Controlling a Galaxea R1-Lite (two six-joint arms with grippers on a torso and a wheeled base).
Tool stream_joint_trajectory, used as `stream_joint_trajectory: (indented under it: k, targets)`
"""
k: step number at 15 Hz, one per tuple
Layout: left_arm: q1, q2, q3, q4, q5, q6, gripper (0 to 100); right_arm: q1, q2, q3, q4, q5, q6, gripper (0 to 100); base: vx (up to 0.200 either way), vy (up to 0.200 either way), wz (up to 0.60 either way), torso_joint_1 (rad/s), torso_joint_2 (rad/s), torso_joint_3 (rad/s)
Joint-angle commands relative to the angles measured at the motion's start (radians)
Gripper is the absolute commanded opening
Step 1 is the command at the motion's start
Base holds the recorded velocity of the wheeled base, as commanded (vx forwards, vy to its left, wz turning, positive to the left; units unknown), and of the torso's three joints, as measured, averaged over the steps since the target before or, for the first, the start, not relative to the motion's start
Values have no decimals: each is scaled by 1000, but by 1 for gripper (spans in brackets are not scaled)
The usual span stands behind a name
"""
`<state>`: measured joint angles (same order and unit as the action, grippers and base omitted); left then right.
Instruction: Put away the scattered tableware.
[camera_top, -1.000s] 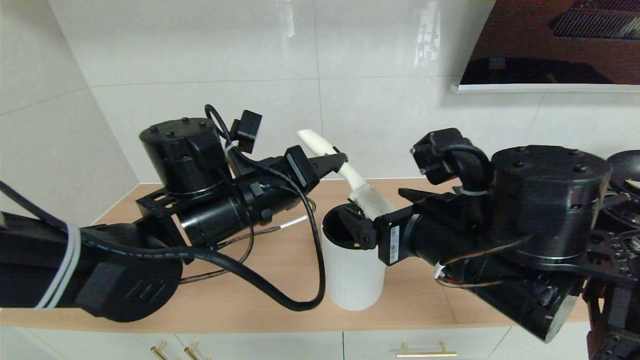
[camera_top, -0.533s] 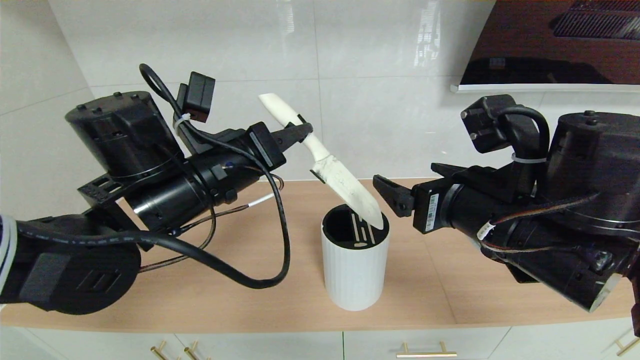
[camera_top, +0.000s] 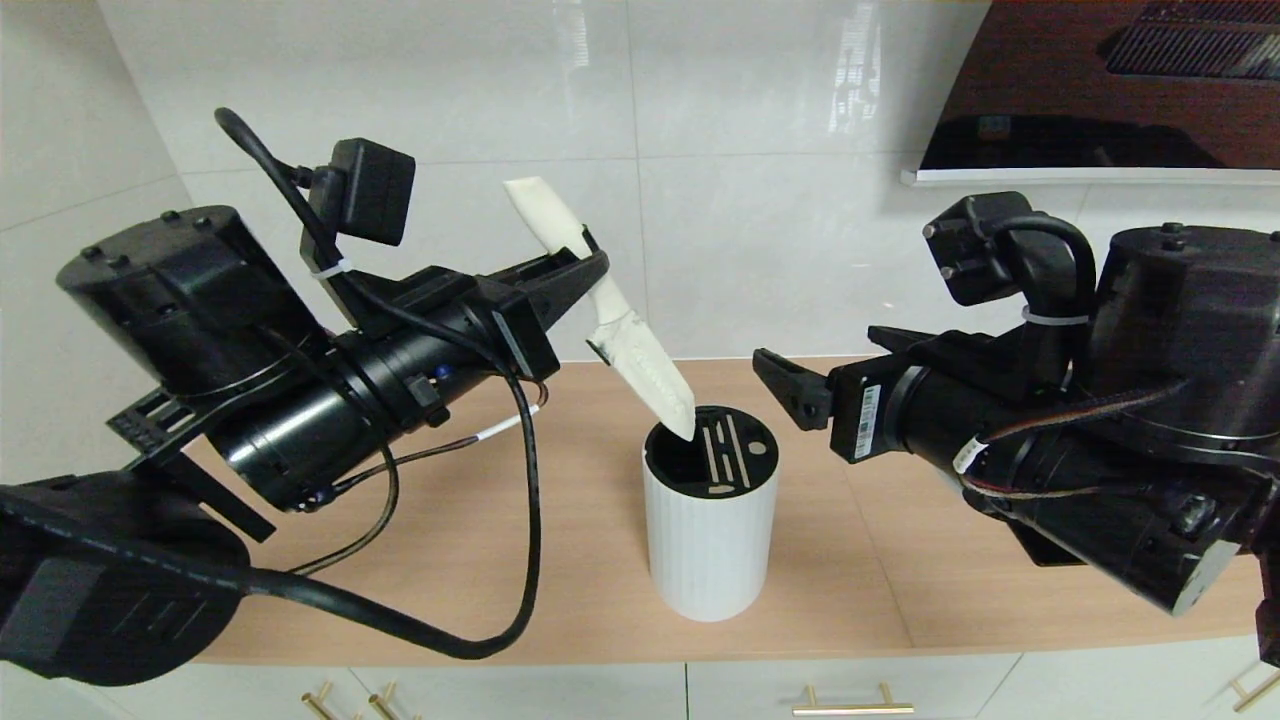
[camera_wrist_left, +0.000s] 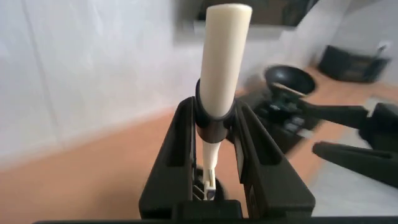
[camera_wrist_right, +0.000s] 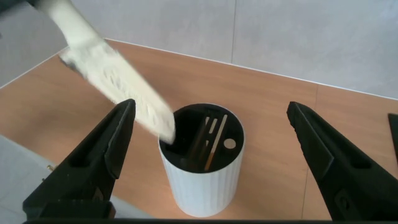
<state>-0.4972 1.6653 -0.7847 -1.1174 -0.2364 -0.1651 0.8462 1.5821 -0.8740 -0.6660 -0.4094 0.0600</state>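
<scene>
Knife, clamped by its handle in the left hand with its tip tilted into the holder, could be jammed against a slot, toppling the holder unsteadied by the spread-open right hand.

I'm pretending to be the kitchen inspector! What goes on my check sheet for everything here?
Surface: wooden counter, bare around the holder.
Job's things: white knife, tilted, its tip at the mouth of the white ribbed holder, beside the slots; the holder stands upright.
Clutter: a dark round pan-like thing farther along the counter, too blurred to be sure.
Grippers: left gripper shut on the knife's handle; right gripper open, empty, beside the holder and apart from it.
Cables: black cable hangs in a loop from the left arm above the counter.
Surroundings: white tiled wall, dark range hood, drawers with gold handles.
</scene>
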Motion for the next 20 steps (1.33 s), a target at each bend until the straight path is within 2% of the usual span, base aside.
stream_joint_trajectory:
  k: [1,2,6,10,11,14,18,20]
  targets:
    - [-6,28,22,-25,2,41,0,1,9,1,0,0,0,100,0,0,0,0,0,0]
    - [-6,37,24,-35,6,55,0,1,9,1,-1,0,0,100,0,0,0,0,0,0]
    - [-23,67,28,-62,20,59,0,1,16,3,0,1,0,100,0,0,0,0,0,0]
    - [-24,137,31,-114,22,96,0,1,21,6,-1,0,-6,100,0,0,0,0,0,0]
    - [-24,157,31,-139,37,99,0,1,22,7,-1,0,-9,100,0,0,0,0,0,0]
    - [-24,186,35,-145,71,139,0,1,25,7,-1,0,-11,100,0,0,0,0,0,0]
    - [-27,197,42,-145,74,139,0,1,25,9,-1,0,-12,100,0,0,0,0,0,0]
    - [-53,220,48,-150,75,141,0,1,30,10,-1,0,-12,100,0,0,0,0,0,0]
